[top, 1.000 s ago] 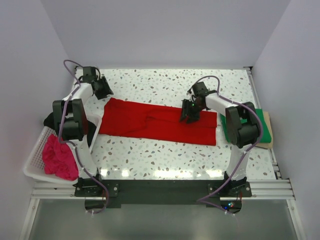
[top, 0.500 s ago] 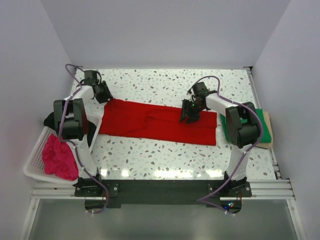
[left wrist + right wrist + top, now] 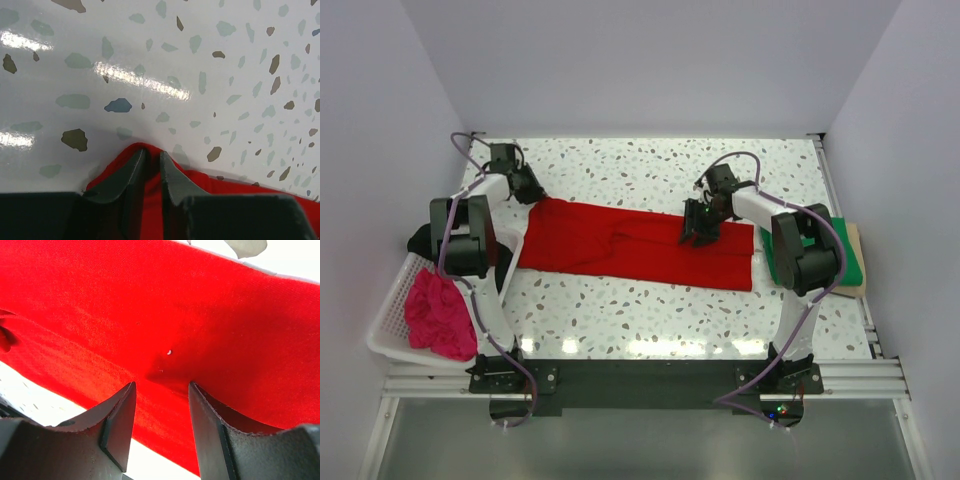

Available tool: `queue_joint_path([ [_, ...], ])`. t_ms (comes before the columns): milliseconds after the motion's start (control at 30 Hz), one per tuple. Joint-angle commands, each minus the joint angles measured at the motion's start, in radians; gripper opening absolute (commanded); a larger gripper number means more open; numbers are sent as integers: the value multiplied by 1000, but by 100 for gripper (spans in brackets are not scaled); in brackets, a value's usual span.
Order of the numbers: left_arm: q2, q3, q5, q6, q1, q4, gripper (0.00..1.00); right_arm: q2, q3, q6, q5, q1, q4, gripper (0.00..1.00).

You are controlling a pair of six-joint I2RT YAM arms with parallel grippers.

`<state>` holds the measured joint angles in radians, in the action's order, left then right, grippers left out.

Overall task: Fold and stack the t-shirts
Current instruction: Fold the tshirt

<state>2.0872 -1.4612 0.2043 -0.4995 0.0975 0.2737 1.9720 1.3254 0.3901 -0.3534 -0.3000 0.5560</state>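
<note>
Five shirts are in sight, one of each colour. The red shirt lies spread in a long band across the middle of the table, running left to right. The green shirt sits folded on a beige one at the right edge, partly under the right arm. The pink shirt is bunched in the one white basket at the near left. The black shirt is a dark lump in the far part of the basket, half hidden behind the left arm.

Two arms are reaching out, both to the red shirt. The left claw is at the shirt's far left corner. Its fingers stand close together with a strip of red cloth in the narrow gap, and the cloth humps up around the tips. I cannot tell whether the corner is truly pinched. The right claw is down over the right half of the shirt, near its far edge. Its fingers are plainly apart, with a small pucker of red cloth between them and nothing gripped.
</note>
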Motion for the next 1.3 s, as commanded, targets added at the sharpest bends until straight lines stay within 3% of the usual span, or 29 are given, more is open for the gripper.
queue_joint_path([
  [0,11,12,30,-27,1,-56,20,33,1,-31,39,-1,33,51],
  [67,5,24,17,-30,1,-59,11,31,0,-33,50,-1,38,51],
  [100,1,28,11,-31,1,-59,0,31,0,-30,56,-1,45,51],
  [433,-111,93,-197,-36,1,-80,0,30,-9,-11,136,21,91,51],
  [567,-111,85,-227,-36,1,-74,0,36,-8,-11,140,30,101,51],
  [767,-90,67,-161,-30,-1,-105,1,42,3,-25,117,30,94,51],
  [867,-92,44,-160,-24,-1,-90,35,39,24,-39,96,32,108,52],
  [967,-119,19,-161,-20,-2,-68,48,16,57,-48,83,32,134,53],
  [1267,-228,-30,-149,19,-125,67,56,-39,173,-102,96,30,242,55],
])
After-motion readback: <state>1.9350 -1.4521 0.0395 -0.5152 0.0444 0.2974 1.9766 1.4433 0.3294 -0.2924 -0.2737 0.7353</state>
